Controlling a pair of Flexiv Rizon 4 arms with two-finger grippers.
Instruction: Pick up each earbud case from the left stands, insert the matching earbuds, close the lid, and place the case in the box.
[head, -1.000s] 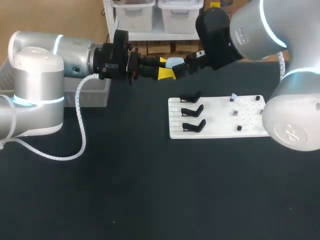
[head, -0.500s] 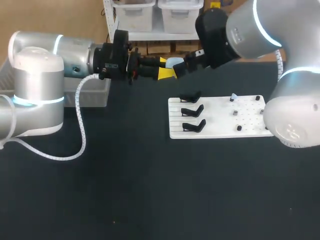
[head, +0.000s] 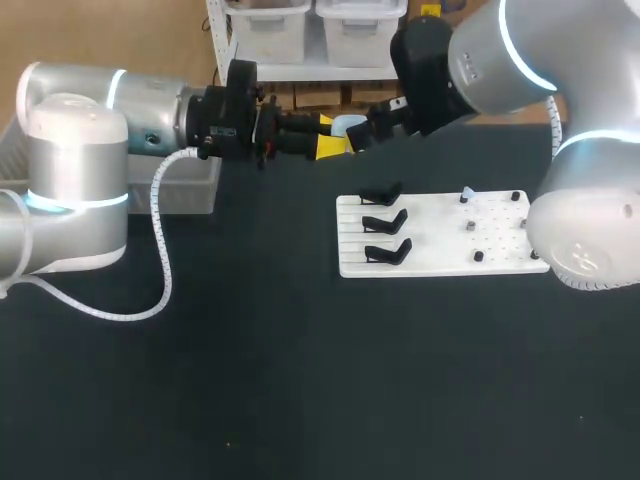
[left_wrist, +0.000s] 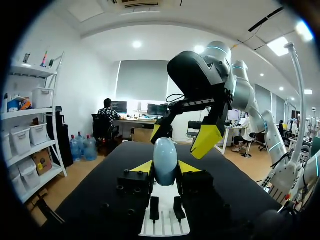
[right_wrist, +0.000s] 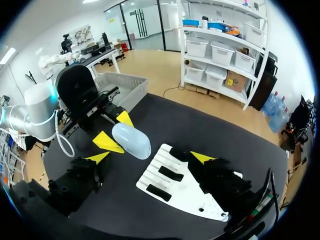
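The left gripper (head: 325, 140) pinched the pale-blue case (head: 347, 125) in the air just behind the white board (head: 440, 250). The right gripper (left_wrist: 181, 136) hung spread beside the case. Working the lid would likely need the right gripper's fingers squarely aligned, with a steady left grip.

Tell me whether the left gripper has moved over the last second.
No. The left gripper, shut on the earbud case, sits at the same spot beyond the white stand board as before.
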